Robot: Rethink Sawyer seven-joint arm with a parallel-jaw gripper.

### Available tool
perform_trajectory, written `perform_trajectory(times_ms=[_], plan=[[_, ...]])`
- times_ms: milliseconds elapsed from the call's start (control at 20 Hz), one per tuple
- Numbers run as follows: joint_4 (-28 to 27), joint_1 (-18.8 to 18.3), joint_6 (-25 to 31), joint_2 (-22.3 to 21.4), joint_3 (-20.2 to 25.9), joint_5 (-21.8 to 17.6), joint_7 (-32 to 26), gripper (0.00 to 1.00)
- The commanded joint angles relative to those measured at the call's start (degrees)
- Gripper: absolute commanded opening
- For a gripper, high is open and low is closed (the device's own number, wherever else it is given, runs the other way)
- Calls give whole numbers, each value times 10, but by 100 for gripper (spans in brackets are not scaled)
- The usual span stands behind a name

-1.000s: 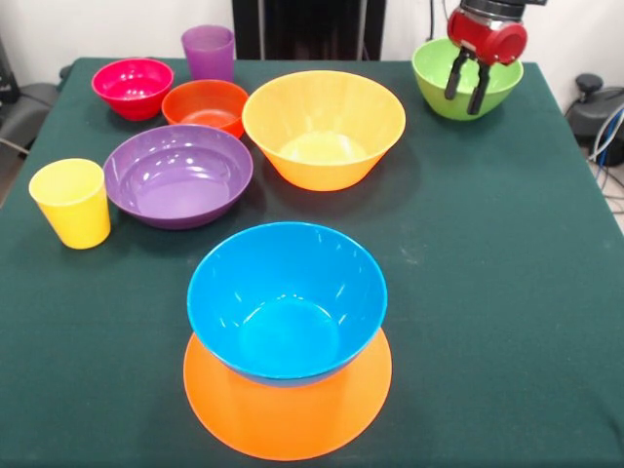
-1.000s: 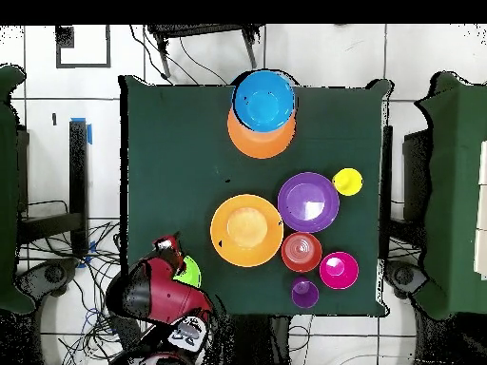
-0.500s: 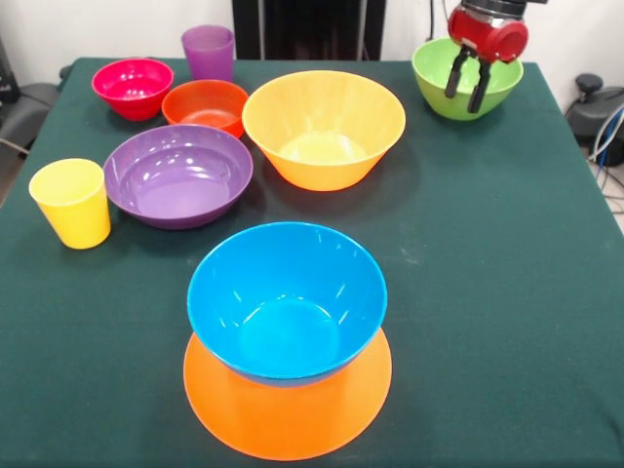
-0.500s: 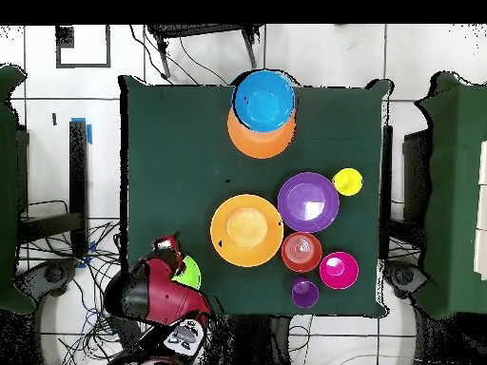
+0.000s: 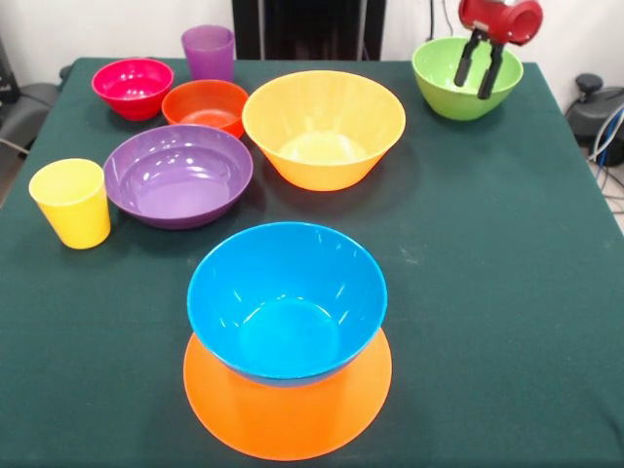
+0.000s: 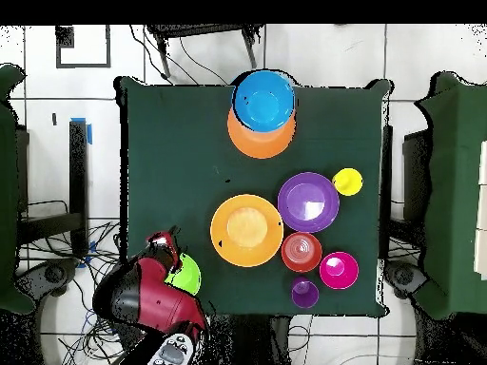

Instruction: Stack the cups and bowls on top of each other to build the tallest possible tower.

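Note:
The tower is a blue bowl (image 5: 286, 297) sitting on a large orange bowl (image 5: 288, 414) at the table's near edge; it also shows in the overhead view (image 6: 263, 98). My gripper (image 5: 473, 88) is open and empty, hanging just above the green bowl (image 5: 439, 83) at the far right corner. The second large orange bowl (image 5: 324, 127) stands mid-table. Beside it are the shallow purple bowl (image 5: 178, 174), the yellow cup (image 5: 71, 202), the orange-red bowl (image 5: 206, 105), the pink-red bowl (image 5: 133, 86) and the purple cup (image 5: 208, 52). No teal bowl shows.
The red arm (image 6: 143, 295) hangs over the table's corner next to the green bowl (image 6: 187, 277). The dark green table (image 5: 507, 292) has open cloth on its right half. Cables lie on the floor off the right edge.
My gripper has lifted and shifted slightly right above the green bowl, still open and empty. The bowls and cups have not moved.

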Motion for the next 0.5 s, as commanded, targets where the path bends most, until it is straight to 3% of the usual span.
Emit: perform_trajectory(times_ms=[50,500], plan=[[-4,16,91,-1,10,50,88,100],[11,0,41,22,45,33,119,100]])
